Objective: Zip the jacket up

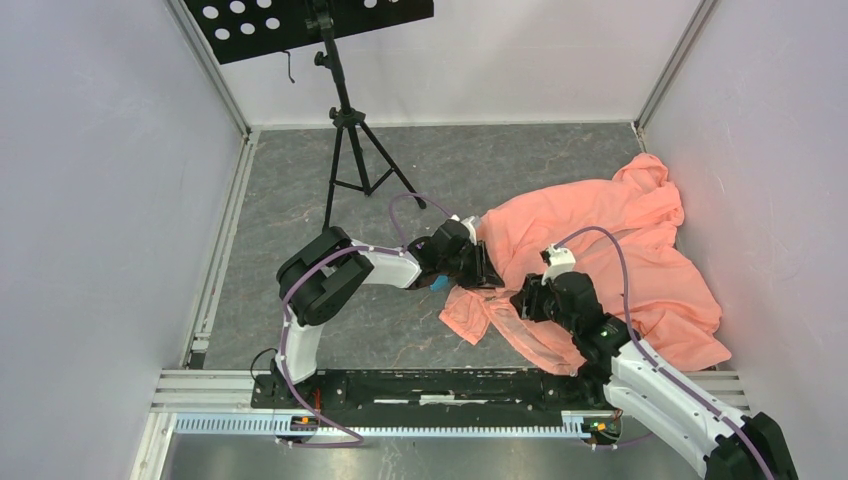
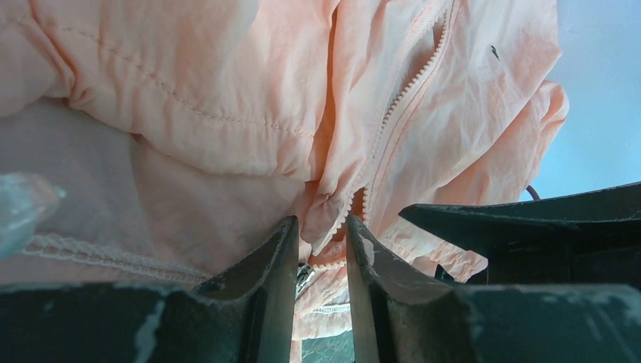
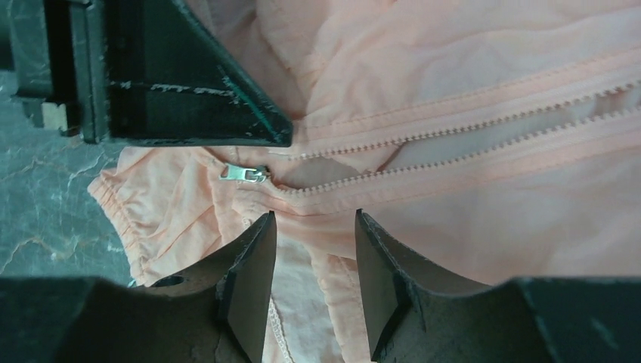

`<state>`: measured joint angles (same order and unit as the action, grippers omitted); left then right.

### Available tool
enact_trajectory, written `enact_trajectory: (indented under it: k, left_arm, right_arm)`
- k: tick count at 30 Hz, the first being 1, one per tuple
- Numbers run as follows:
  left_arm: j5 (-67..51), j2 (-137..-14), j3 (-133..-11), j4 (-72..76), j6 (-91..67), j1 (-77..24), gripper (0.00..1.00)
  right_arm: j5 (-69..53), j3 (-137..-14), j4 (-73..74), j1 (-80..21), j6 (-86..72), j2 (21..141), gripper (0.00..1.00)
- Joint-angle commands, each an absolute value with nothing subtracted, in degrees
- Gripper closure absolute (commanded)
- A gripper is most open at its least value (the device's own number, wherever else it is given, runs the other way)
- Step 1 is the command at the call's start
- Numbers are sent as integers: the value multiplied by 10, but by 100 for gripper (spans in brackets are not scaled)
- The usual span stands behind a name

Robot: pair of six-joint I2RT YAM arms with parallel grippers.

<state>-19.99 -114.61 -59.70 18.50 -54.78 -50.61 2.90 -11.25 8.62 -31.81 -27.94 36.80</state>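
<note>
The salmon-orange jacket (image 1: pixel 620 250) lies crumpled at the right of the grey table, its front zipper unzipped into two tooth lines (image 3: pixel 469 125). The silver zipper slider (image 3: pixel 243 173) rests at the zipper's bottom end near the hem; it also shows in the left wrist view (image 2: pixel 305 277). My left gripper (image 1: pixel 487 270) hovers low over that end, its jaws narrowly open (image 2: pixel 323 221) and astride the zipper fold, holding nothing. My right gripper (image 1: pixel 522 298) is open (image 3: pixel 314 214) just above the hem fabric, below the slider. The two grippers are close together.
A black music stand on a tripod (image 1: pixel 345 120) stands at the back left. White walls enclose the table on three sides. A metal rail (image 1: pixel 400 385) runs along the near edge. The right gripper's body (image 2: pixel 529 227) shows in the left wrist view.
</note>
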Motion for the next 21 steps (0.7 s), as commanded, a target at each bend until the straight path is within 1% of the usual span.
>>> enact_trajectory:
  k: [1,3,5,7,8,10,11,12,13,17,18,20,21]
  left_arm:
    - [-217,-1150,-615,220,-546,-509,66]
    - [-219,-1151,-615,221,-540,-509,71]
    - [-221,-1151,-612,221,-534,-508,74]
    - [-222,-1150,-611,221,-521,-508,78]
    - [-223,-1150,-610,221,-514,-509,81]
    - [-228,-1150,-611,222,-497,-507,89]
    - [-232,-1150,-612,221,-488,-506,92]
    - [-235,-1150,-613,221,-480,-504,95]
    - [-240,-1150,-613,221,-473,-501,97]
    - [-264,-1149,-602,250,-448,-494,98]
    - [-269,-1150,-596,266,-447,-493,98]
    - [-280,-1149,-585,295,-447,-492,98]
    - [-283,-1150,-582,304,-447,-492,98]
  right_arm:
    - [-27,-105,49,-317,-245,383,51]
    - [-27,-108,57,-317,-264,389,52]
    - [-27,-110,67,-317,-311,388,57]
    - [-45,-104,54,-318,-365,382,57]
    - [-51,-98,44,-317,-395,381,53]
    - [-58,-86,28,-317,-465,375,42]
    - [-60,-77,17,-317,-491,375,38]
    - [-64,-68,7,-317,-520,375,36]
    - [-70,-56,-9,-317,-543,376,36]
    - [-76,-18,-51,-317,-634,378,38]
    - [-73,-7,-64,-317,-654,376,40]
    - [-69,20,-90,-317,-687,370,49]
    - [-65,26,-97,-317,-702,367,51]
